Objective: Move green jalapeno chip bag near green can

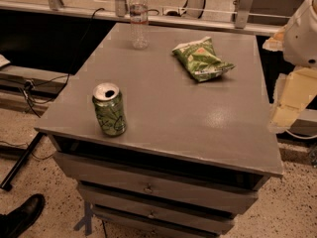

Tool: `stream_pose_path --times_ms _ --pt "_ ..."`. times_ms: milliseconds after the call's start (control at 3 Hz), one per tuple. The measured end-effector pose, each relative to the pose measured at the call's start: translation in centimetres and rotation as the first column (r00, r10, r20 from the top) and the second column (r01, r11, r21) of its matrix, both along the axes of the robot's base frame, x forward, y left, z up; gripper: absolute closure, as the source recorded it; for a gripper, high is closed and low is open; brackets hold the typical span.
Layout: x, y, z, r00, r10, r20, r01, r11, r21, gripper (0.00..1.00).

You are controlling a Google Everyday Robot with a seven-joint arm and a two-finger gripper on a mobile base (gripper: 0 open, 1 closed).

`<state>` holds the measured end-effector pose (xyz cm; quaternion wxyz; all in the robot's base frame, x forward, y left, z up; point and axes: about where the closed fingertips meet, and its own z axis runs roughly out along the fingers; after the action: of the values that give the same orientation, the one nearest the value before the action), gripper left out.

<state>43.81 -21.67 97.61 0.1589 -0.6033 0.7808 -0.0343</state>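
Observation:
The green jalapeno chip bag (201, 59) lies flat on the grey table top (198, 118), at the back right. The green can (109, 109) stands upright near the front left corner, its silver top with the opening facing up. The bag and the can are far apart, across the table's diagonal. My gripper (290, 100) hangs at the right edge of the view, off the table's right side and well above its top, below the white arm housing (302, 31). It is to the right of the bag and not touching it.
A clear plastic water bottle (139, 18) stands upright at the back edge, left of the bag. The table has drawers (148, 187) at its front. Cables (44, 81) and a black shoe (22, 214) are on the floor at left.

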Motion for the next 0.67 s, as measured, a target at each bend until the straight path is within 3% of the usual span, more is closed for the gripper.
stream_pose_path --times_ms 333,667 --pt "0.0 0.0 0.0 1.0000 0.000 0.000 0.000 1.000 0.000 0.00" --pt "1.8 0.0 -0.6 0.9987 -0.009 0.049 0.008 1.000 0.026 0.00"
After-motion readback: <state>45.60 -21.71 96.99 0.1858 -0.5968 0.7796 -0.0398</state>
